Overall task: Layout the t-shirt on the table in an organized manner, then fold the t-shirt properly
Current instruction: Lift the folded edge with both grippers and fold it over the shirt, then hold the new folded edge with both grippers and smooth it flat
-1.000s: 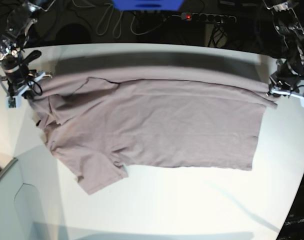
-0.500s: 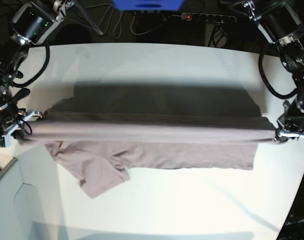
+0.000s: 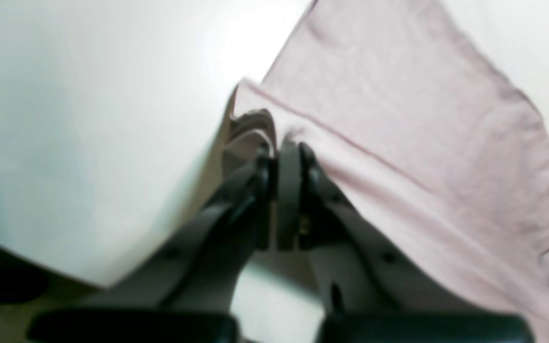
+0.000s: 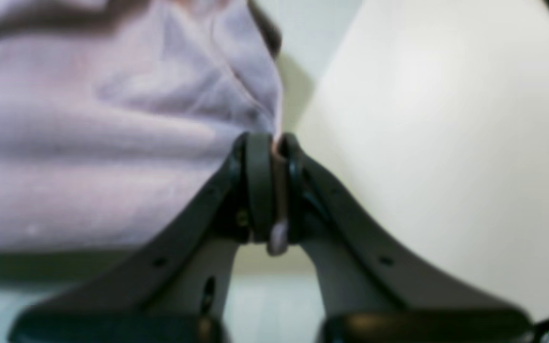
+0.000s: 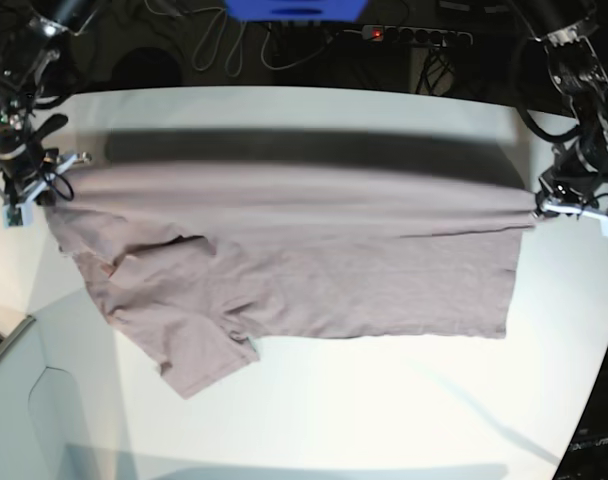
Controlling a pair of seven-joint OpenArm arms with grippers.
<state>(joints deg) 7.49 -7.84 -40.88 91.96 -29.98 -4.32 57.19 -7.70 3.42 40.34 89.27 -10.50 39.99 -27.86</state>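
Cloth first: the t-shirt [image 5: 304,265] lies spread across the middle of the worktop [image 5: 384,400], its far edge drawn into a straight line between my two arms, its near hem resting flat and one sleeve splayed toward the front on the collar end. It is soft and light, I judge, with no stiffness of its own, so it will sag and wrinkle wherever it is not held taut, and it should slide easily on the smooth white surface. Corners and seams look like the sound places to take hold, and that is where I have it. My left gripper [image 3: 281,162] is clenched on the folded corner of the hem end, with cloth bunched between the jaws. My right gripper [image 4: 274,152] is likewise pinched on a thin edge of fabric at the shoulder end, a sliver of it showing through the jaws. Both wrist views are blurred, so I cannot tell how many layers each grip holds. From the base view the far sleeve is not clearly visible, and the held edge hangs above the worktop and its shadow.
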